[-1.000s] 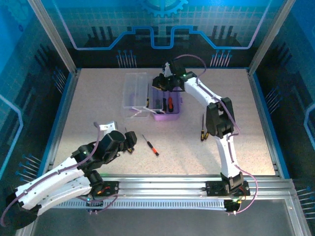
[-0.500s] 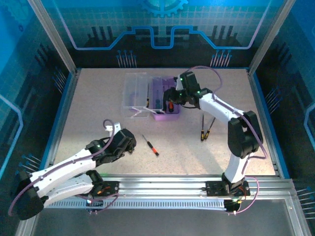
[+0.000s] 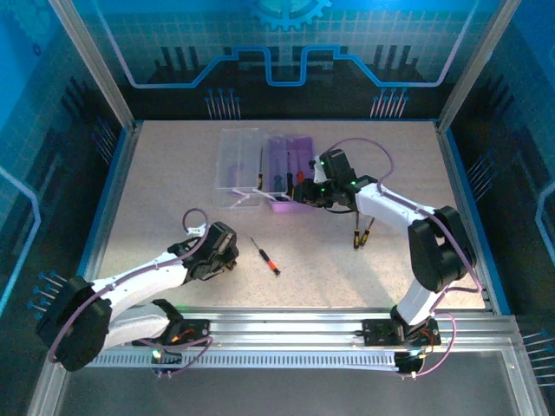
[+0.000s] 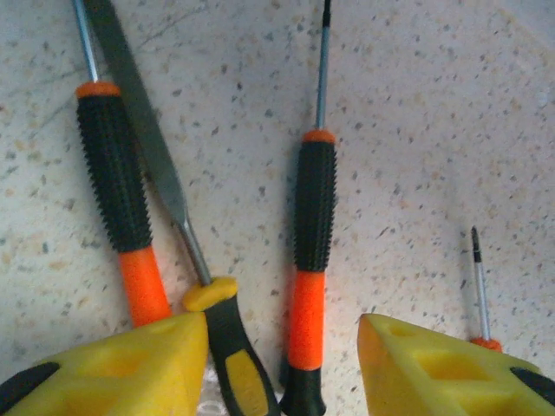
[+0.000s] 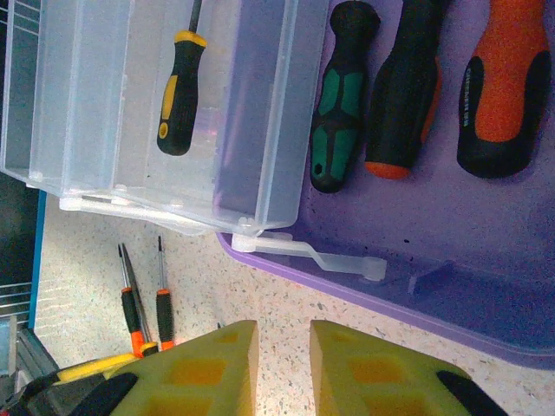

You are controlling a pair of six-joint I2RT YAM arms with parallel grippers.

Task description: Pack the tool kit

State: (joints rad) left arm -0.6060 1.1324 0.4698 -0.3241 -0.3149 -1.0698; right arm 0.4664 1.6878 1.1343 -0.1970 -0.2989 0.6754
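Left gripper [image 4: 279, 338] stood wide astride an orange-black screwdriver [image 4: 310, 225]; right gripper [image 5: 284, 338] hung narrow, empty, beside the purple case [image 5: 416, 295] holding three screwdrivers [image 5: 403, 87].

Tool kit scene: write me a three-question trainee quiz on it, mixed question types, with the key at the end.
1. True or false: an orange-black screwdriver lies between the fingers of the left gripper.
2. What lies in the clear lid? A) a yellow-black screwdriver B) a hammer C) pliers
3. In the right wrist view, how many tool handles show in the purple case?
Key: 1 true; 2 A; 3 three.
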